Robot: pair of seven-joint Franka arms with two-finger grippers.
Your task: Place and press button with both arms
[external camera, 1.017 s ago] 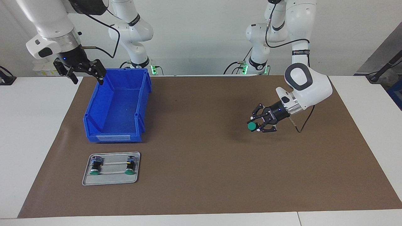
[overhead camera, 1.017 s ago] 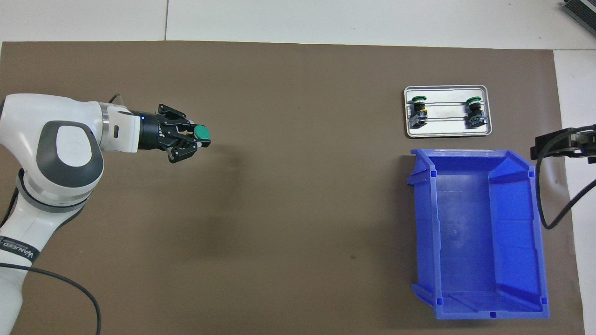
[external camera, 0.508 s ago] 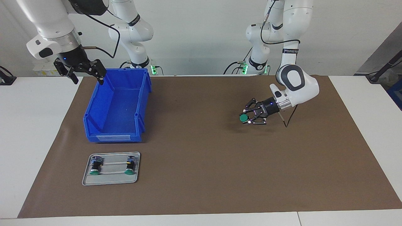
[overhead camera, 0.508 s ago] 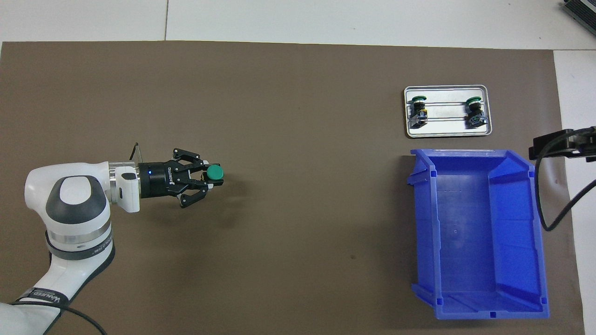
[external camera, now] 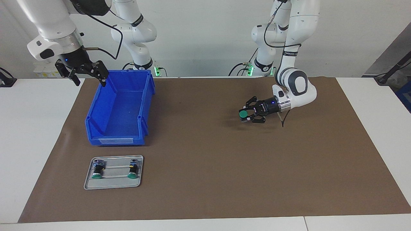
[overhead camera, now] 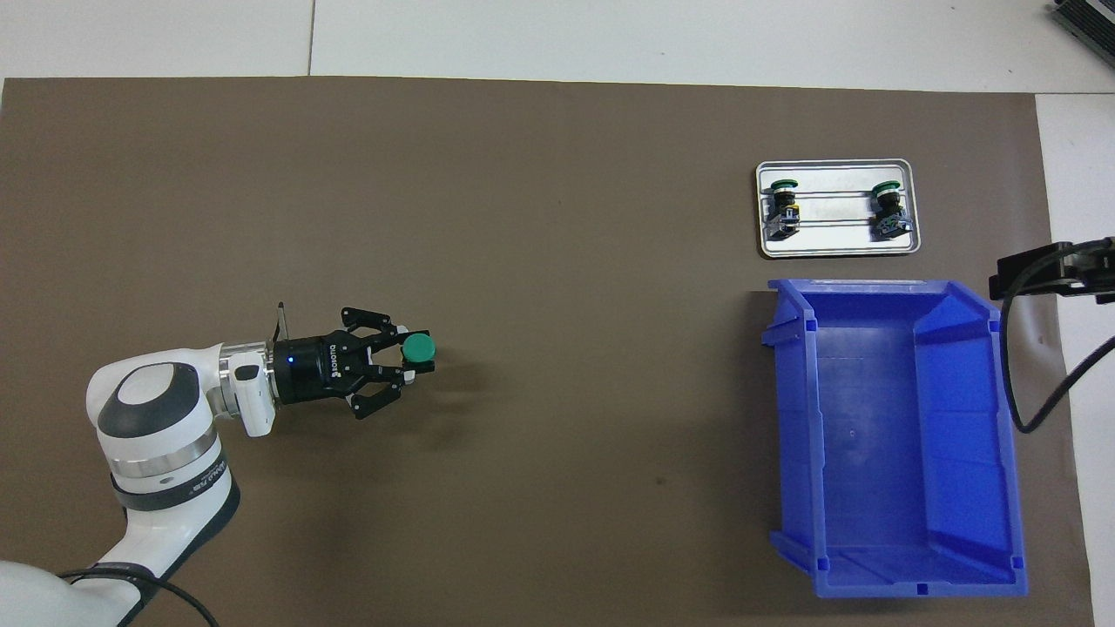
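My left gripper point(external camera: 246, 115) point(overhead camera: 416, 359) is shut on a button point(external camera: 243, 114) point(overhead camera: 419, 348) with a round green cap, held low over the brown mat point(external camera: 205, 154) toward the left arm's end of the table. Its wrist lies nearly level and the green cap faces upward. Two more buttons point(external camera: 96, 175) point(external camera: 131, 175) lie in a small metal tray point(external camera: 112, 184) point(overhead camera: 836, 248). My right gripper point(external camera: 86, 73) hangs open, high over the rim of the blue bin point(external camera: 118, 109) point(overhead camera: 888, 435) at the right arm's end; in the overhead view only its edge point(overhead camera: 1054, 270) shows.
The blue bin is empty and stands nearer to the robots than the metal tray. The brown mat covers most of the white table point(external camera: 32, 128).
My left arm has drawn in toward the robots and lowered, carrying the button toward the table's middle. The right arm has not moved.
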